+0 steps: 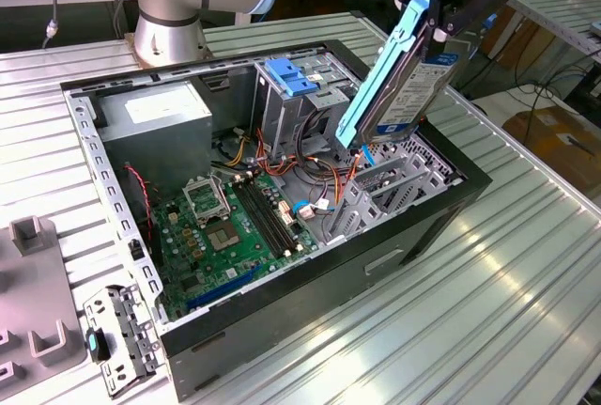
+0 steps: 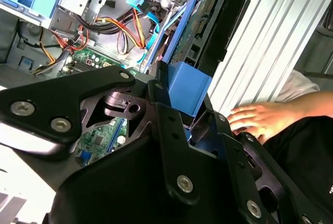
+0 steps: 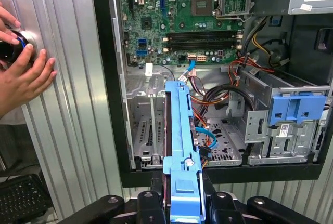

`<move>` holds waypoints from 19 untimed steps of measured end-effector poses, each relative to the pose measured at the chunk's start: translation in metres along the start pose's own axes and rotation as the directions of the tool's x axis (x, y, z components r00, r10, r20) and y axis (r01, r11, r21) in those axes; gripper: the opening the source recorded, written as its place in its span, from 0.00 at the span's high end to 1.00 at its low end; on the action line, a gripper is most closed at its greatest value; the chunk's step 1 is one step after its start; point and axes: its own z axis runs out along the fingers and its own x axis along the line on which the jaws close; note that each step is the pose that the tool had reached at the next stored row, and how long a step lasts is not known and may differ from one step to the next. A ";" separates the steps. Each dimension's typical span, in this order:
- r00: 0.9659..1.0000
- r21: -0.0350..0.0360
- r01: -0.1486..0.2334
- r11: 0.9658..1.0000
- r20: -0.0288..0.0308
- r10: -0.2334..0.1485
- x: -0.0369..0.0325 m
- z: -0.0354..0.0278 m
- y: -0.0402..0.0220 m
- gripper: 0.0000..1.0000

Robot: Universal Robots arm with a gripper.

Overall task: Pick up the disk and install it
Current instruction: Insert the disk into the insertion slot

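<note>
end effector is clamped on the upper end of the disk. the disk hangs tilted over the open pc case, with its lower end just above the grey drive bay at the exterior view's right end of the case. it's not seated yet. going by this, doing the step well means squaring the disk to the bay's slot, since it's leaning now. the orange and blue cables beside the bay also need to stay out of the way so they don't get pinched. it's gripped at one end only, so a steady hold matters. the disk itself is a flat grey metal slab with a white label on its face. a bright blue plastic frame runs along its edges. a person's hands are at the desk beside the case.
</note>
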 end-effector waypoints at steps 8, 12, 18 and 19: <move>1.000 0.085 -0.001 0.996 0.004 0.001 0.0000 0.0003 0.0011 0.63; 1.000 0.127 -0.002 0.992 0.005 0.001 0.0002 0.0013 0.0037 0.63; 1.000 0.134 -0.002 0.991 0.006 0.001 0.0012 0.0108 0.0118 0.63; 1.000 0.134 -0.002 0.991 0.006 0.001 0.0014 0.0125 0.0126 0.63</move>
